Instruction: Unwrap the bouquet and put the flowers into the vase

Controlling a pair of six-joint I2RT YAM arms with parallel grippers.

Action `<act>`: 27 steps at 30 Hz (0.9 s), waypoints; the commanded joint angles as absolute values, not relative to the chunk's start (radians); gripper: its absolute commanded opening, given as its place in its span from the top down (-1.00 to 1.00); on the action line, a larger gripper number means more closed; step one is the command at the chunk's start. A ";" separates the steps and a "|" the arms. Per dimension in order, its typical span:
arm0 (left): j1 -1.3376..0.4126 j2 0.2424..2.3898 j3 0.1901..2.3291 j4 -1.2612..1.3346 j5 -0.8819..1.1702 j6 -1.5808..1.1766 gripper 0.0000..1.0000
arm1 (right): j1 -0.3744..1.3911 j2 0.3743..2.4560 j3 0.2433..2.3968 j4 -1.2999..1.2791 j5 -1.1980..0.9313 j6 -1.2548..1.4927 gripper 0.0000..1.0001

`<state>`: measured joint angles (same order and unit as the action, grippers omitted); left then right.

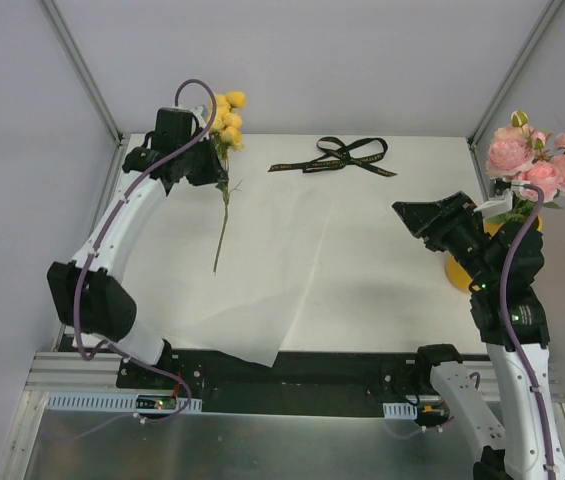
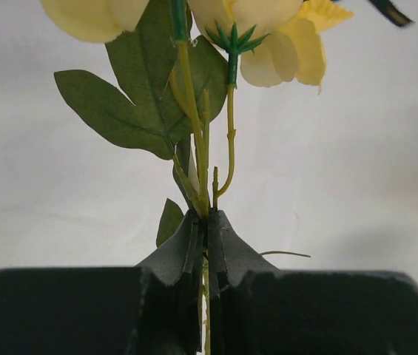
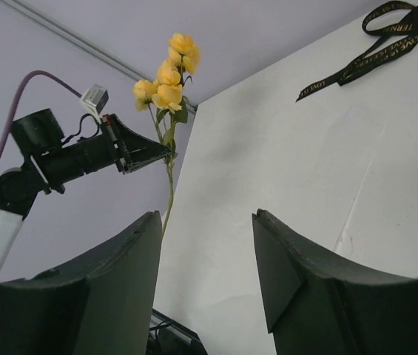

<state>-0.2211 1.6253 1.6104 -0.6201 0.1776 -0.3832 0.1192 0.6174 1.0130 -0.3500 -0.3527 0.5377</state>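
The bouquet lies undone: its white paper is spread flat on the table and the black ribbon rests untied at the back. My left gripper is shut on the green stem of a yellow flower sprig, lifted at the back left with the stem tip hanging down to the paper. Pink flowers stand in the yellow vase at the right, the vase partly hidden behind my right arm. Left of the vase, my right gripper is open and holds nothing.
Grey enclosure walls rise close behind the left gripper and beside the vase. The paper's near corner hangs over the table's front edge. In the right wrist view the ribbon lies far ahead and the left gripper holds the yellow sprig.
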 commanded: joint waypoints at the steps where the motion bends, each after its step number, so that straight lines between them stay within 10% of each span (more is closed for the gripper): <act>1: -0.267 1.452 1.458 -0.536 0.391 -0.340 1.00 | 0.156 0.626 0.944 -0.189 -0.338 0.673 -0.16; 27: -0.405 1.141 1.039 -0.081 0.923 -0.394 1.00 | 0.879 1.190 0.968 0.319 0.133 0.683 -0.21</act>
